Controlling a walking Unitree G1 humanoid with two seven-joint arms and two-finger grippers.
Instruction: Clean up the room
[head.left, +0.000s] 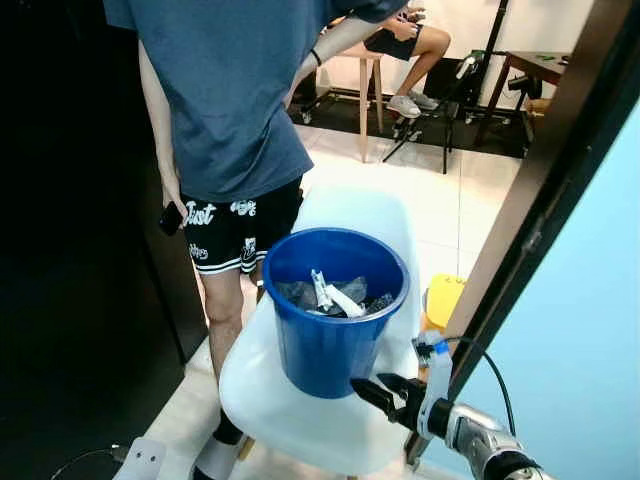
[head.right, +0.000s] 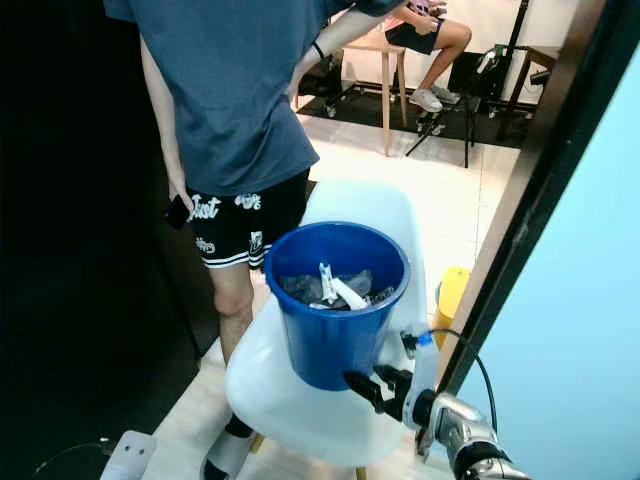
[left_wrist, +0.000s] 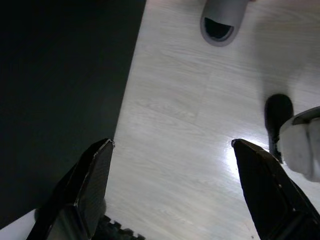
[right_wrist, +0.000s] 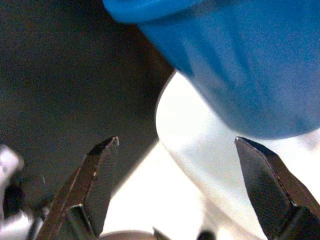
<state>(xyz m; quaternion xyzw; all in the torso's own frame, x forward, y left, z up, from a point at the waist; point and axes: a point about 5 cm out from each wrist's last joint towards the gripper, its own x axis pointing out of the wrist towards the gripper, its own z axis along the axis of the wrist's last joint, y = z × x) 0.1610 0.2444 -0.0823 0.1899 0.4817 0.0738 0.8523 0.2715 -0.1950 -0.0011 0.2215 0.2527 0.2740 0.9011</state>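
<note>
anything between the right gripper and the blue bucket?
Nothing visible. The right gripper is open, low beside the blue bucket on the white chair, with only a bare bit of seat between. A person stands on the far side.

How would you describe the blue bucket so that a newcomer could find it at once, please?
Find the white chair beside the standing person; the blue bucket sits on its seat, just ahead of the right gripper. It is the one round blue container, with crumpled rubbish inside.

Bright daylit room, black panel at left; right wrist view blurred.
</note>
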